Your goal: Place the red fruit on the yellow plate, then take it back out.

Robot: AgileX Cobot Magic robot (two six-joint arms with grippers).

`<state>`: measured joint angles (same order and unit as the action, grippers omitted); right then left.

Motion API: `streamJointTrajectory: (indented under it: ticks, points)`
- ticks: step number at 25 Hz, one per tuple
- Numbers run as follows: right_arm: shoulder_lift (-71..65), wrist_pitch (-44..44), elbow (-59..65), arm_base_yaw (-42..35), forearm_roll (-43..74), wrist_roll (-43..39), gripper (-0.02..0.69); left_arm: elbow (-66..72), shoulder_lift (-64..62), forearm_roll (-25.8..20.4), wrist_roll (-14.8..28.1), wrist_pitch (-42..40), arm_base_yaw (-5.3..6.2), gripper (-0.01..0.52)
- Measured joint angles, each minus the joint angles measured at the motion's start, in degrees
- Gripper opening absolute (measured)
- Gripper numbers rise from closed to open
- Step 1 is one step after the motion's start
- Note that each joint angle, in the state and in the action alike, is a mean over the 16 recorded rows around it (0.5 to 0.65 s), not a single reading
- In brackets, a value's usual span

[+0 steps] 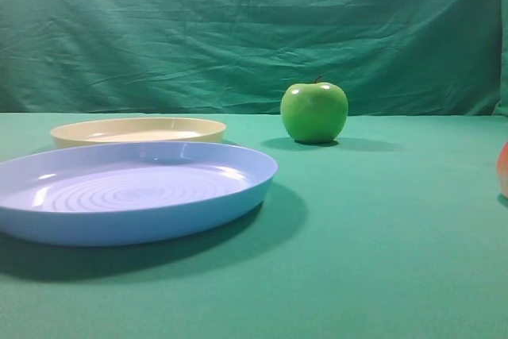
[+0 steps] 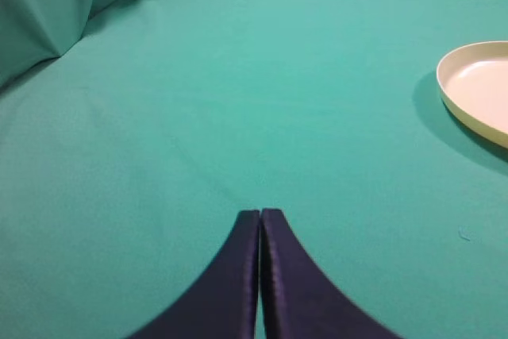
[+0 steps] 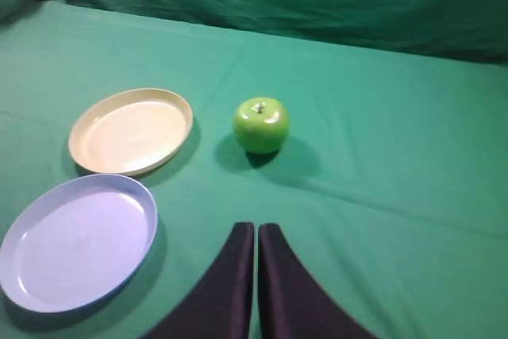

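Observation:
Only a sliver of the red fruit shows, at the right edge of the exterior view, resting on the green cloth. The yellow plate sits empty at the back left, and shows too in the right wrist view, yellow plate, and at the right edge of the left wrist view, yellow plate. My left gripper is shut with nothing in it, over bare cloth left of the plate. My right gripper is shut and empty, hovering near the camera side of the green apple. Neither gripper appears in the exterior view.
A glossy green apple stands at the back middle, green apple. A larger light blue plate with concentric rings lies in front of the yellow one, blue plate. Green cloth covers the table and hangs behind.

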<state>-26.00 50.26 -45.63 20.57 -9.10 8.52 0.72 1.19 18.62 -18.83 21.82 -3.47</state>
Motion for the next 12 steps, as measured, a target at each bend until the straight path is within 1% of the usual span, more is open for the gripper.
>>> streamJointTrajectory:
  ticks: [6, 12]
  points:
    - [4.8, -6.8, 8.1, -3.5, 5.4, -5.7, 0.0, 0.0, 0.0, 0.0, 0.0, 0.0, 0.0, 0.0]
    - [13.0, -16.8, 21.2, -9.3, 7.2, -6.9, 0.0, 0.0, 0.0, 0.0, 0.0, 0.0, 0.0, 0.0]
